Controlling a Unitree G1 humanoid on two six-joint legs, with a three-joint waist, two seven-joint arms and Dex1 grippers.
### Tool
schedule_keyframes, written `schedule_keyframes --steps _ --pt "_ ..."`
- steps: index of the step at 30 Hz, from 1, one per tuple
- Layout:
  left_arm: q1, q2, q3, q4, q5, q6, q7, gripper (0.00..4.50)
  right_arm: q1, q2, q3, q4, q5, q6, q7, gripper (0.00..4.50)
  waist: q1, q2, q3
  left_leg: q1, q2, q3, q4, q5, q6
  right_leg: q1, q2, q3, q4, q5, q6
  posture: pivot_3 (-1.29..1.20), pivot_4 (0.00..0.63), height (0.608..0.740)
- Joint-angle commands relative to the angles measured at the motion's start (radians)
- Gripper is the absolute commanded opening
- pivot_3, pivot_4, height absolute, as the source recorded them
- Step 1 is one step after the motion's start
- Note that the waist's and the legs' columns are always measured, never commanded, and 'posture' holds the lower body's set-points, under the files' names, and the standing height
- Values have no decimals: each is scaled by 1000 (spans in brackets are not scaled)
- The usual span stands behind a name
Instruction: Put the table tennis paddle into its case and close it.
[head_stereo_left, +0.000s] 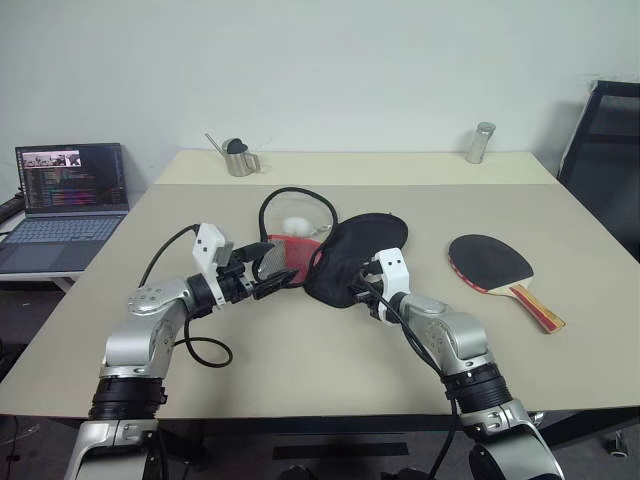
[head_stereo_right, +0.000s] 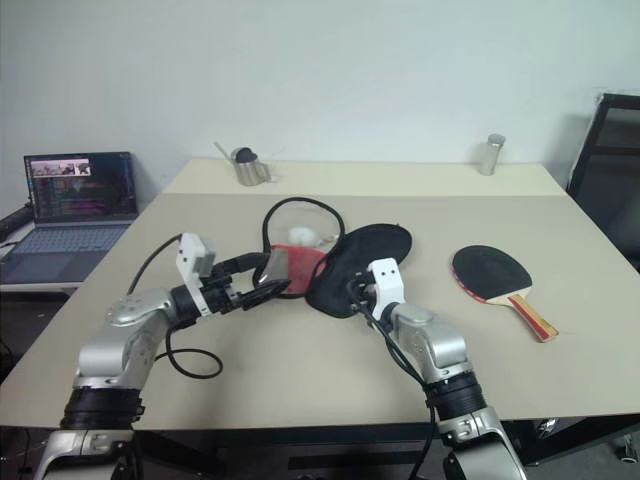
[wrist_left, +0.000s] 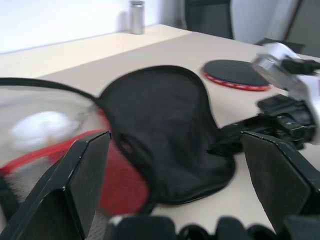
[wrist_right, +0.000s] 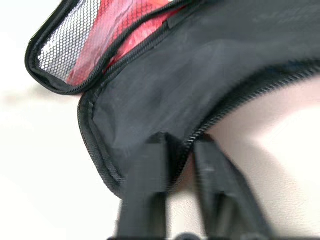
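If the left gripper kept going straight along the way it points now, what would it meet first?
Probably the case: the left gripper, jaws open, points at its black flap, with the red mesh side just beside that line. Depth is hard to judge.

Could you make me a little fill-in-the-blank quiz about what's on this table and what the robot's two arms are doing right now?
1. The right gripper has its jaws shut on the zipped edge of the ____.
2. The left gripper has its jaws ____, on the case's red mesh side.
3. The table tennis paddle lies on the table, its black face turned ____.
4. Beyond the table's left edge stands an open ____.

Missing words: case; open; up; laptop
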Motion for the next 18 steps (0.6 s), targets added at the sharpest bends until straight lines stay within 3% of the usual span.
schedule_keyframes --steps 1,8,18 --pt "19 -4 -6 -102 -39 27 -7 4500 4 -31 -38 -88 27 44 20 17 0 0 0 0 0 0 0 0 0 0 0 0 0 0 0 0 150 740" --pt "77 -20 -60 -233 -69 85 -11 4500 94 -210 -37 -228 76 177 146 17 3 0 0 0 -1 0 0 0 0 0 -1 0 -1 0 0 0 150 740" --pt "65 -21 -79 -226 -70 88 -29 4500 98 -384 -90 -241 98 222 229 17 3 0 0 0 0 1 0 0 0 0 0 -1 -1 0 0 0 150 740"
